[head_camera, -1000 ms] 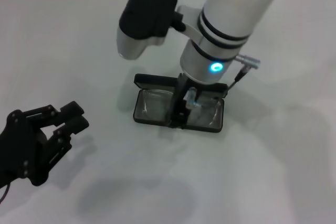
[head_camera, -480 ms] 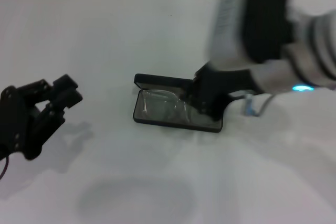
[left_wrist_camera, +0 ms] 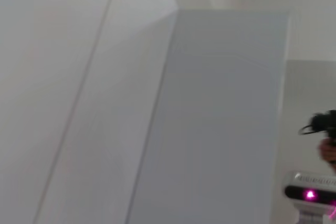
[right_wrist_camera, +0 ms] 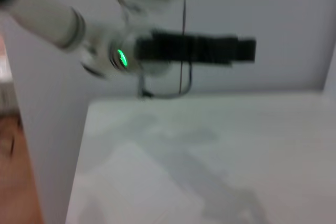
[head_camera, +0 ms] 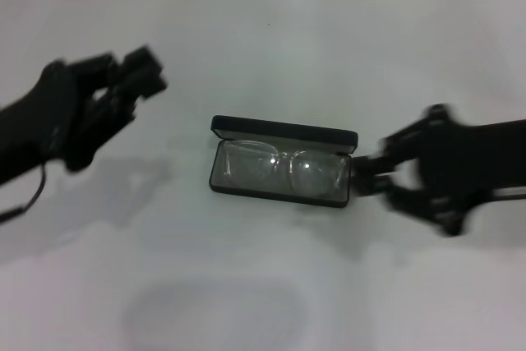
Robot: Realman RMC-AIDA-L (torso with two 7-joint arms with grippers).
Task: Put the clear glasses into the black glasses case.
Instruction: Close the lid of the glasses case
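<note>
The black glasses case (head_camera: pixel 283 131) lies open in the middle of the white table, its lid standing up at the far side. The clear glasses (head_camera: pixel 283 167) rest inside it, lens along the tray, with nothing holding them. My right gripper (head_camera: pixel 367 175) hovers just off the case's right end, nearly shut and empty, blurred by motion. My left gripper (head_camera: pixel 140 71) is raised at the far left, well away from the case, also blurred. The right wrist view shows the left arm and its black gripper (right_wrist_camera: pixel 231 50) farther off above the table. The left wrist view shows mostly walls.
The white table (head_camera: pixel 271 55) runs to a tiled wall at the back. Shadows of both arms fall on the table beside and in front of the case.
My right arm has lifted out of the case and swung away to the right. My left gripper has risen and moved toward the back and slightly right. The glasses now lie uncovered in the case.
</note>
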